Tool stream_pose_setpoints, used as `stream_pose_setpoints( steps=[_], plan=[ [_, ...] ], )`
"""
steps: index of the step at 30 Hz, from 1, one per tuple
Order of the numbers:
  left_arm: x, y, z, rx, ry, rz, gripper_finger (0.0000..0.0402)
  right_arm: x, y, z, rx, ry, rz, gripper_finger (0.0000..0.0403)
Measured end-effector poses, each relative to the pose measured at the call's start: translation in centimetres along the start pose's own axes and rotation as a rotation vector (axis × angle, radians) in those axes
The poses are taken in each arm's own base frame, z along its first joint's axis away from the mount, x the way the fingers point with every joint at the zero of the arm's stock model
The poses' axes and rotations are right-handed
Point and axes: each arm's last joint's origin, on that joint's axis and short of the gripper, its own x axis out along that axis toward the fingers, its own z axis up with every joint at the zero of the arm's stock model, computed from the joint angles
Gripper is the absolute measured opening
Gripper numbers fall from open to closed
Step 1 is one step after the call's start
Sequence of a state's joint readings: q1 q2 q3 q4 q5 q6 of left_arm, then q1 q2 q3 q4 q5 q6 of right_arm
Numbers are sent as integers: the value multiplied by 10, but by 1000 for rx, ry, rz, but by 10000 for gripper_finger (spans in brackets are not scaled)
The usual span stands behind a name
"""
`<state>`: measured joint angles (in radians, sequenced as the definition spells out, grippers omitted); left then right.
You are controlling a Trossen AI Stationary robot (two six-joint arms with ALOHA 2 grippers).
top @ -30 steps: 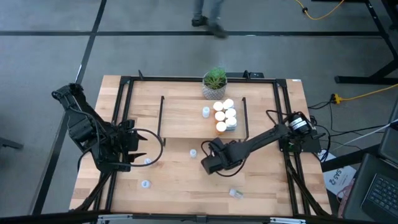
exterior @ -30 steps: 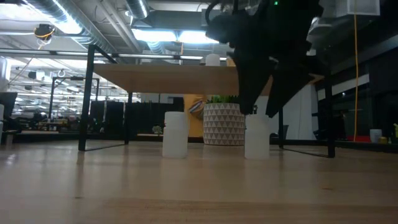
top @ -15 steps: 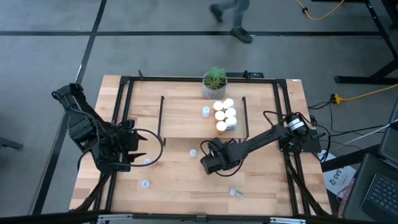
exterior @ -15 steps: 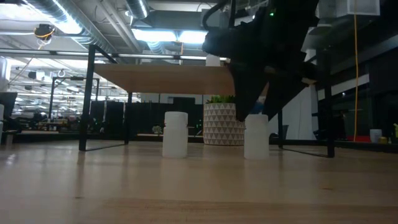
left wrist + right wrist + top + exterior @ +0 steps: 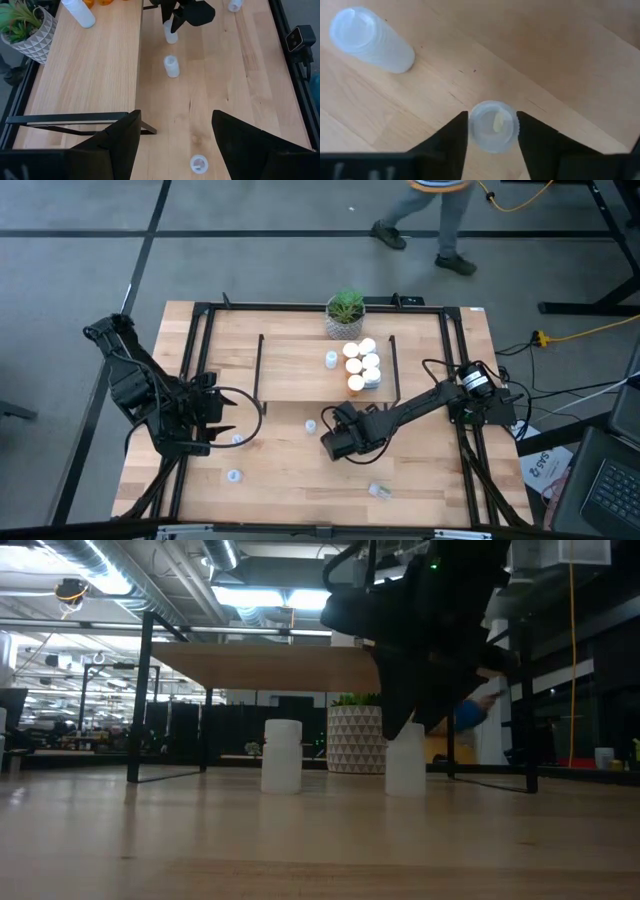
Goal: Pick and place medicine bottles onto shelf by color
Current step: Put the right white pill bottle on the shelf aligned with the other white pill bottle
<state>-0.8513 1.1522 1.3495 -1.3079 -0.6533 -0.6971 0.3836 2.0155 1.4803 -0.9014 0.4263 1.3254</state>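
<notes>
The right gripper hangs over the middle of the worktop, just in front of the shelf, with a small clear bottle squarely between its fingers. Both fingers press the bottle's sides, so it looks gripped, though from table height I cannot be sure the hold is firm. The bottle stands upright, long axis vertical and cap toward the wrist, its base seemingly on the wood.

A second clear bottle stands upright just beside it, toward the worktop's left edge and clear of the fingers.

On the shelf, a cluster of white and orange bottles sits at the right end, close to the potted plant by the worktop's far edge.

The left gripper waits near the left edge, fingers spread wide and empty, a small bottle standing on the wood below them.
</notes>
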Motion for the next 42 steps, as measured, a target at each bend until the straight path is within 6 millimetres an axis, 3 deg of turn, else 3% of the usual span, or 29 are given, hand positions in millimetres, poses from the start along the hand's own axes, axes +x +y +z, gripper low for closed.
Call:
stream_pose_setpoints(
  steps=[2,10,18,21,26,32,35,39,42],
  plan=[
    [0,0,0,0,0,0,238,-1,2,-1,0,-3,14,138],
    [0,0,0,-1,0,0,238,-13,14,-12,-53,27,104,137],
    [0,0,0,-3,0,0,238,-78,37,-3,-198,14,216,138],
    [0,0,0,-4,0,0,238,-109,42,14,-302,-19,267,138],
    [0,0,0,-4,0,0,238,-162,49,57,-517,-137,472,138],
    [0,0,0,-4,0,0,238,-209,26,119,-634,-317,538,138],
    [0,0,0,-4,0,-1,238,-205,4,143,-629,-314,488,138],
    [0,0,0,-4,0,-1,238,-178,-22,167,-600,-176,320,138],
    [0,0,0,0,0,-1,238,-158,-28,182,-583,-137,259,138]
  ],
)
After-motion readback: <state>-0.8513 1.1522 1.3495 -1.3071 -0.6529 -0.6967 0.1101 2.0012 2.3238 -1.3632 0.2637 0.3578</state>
